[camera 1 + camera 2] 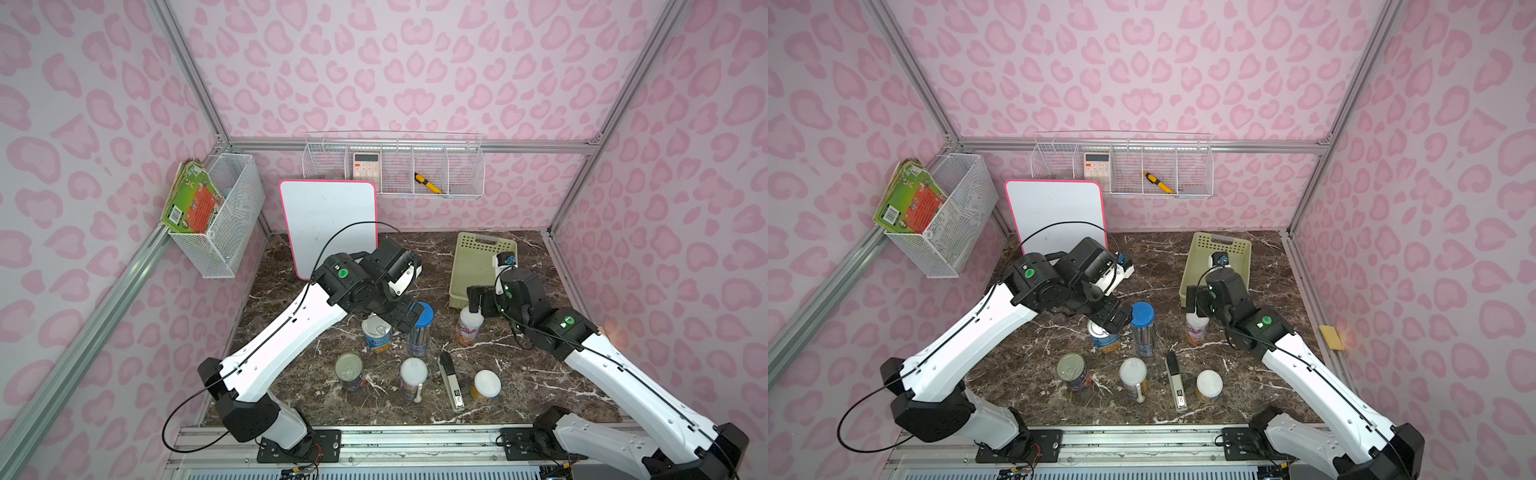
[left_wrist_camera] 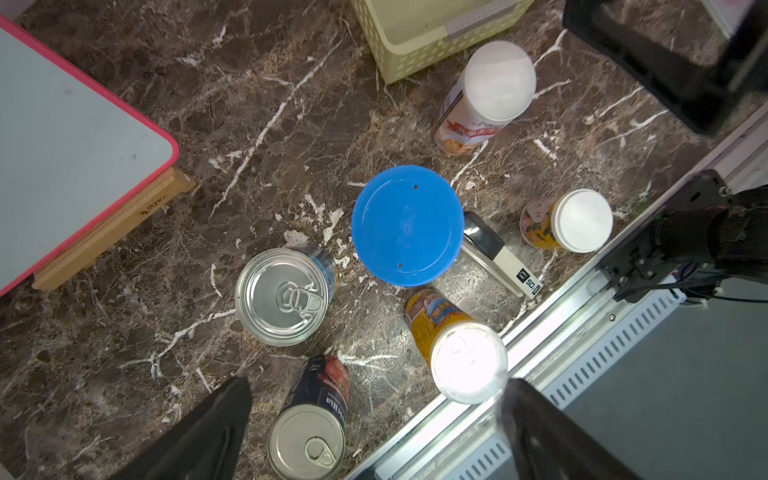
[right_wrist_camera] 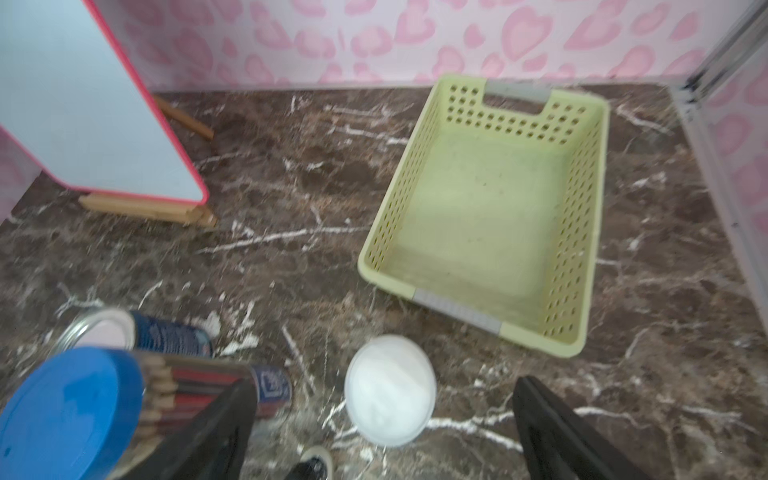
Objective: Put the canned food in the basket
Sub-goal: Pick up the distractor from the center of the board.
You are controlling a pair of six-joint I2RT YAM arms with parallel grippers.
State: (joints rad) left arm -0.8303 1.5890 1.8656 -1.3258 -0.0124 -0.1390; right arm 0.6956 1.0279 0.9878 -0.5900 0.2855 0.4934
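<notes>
Plainly, nothing had reached the basket (image 3: pixel 401 195), which lay bare. Our right hand (image 3: pixel 382 382), fingers (image 3: pixel 208 432) spread wide, hung over the white-lidded can (image 3: pixel 390 388) just outside the basket's near rim; we judged it should drop squarely, close below the lid, then lift clear of the wall. Our left hand (image 2: pixel 376 382), equally spread and gripping nothing, hovered farther from the basket, above the blue-labelled can (image 2: pixel 286 297) and the blue-lidded tube (image 2: pixel 407 226); the dark can (image 2: pixel 309 440), the orange can (image 2: pixel 469 365), the squat yellow can (image 2: pixel 582 220) and the stapler (image 2: pixel 503 266) sat farther still. The marbled worktop (image 1: pixel 523 374) looked hard and smooth; pink heart-print walls (image 1: pixel 415 83) closed the cell.
</notes>
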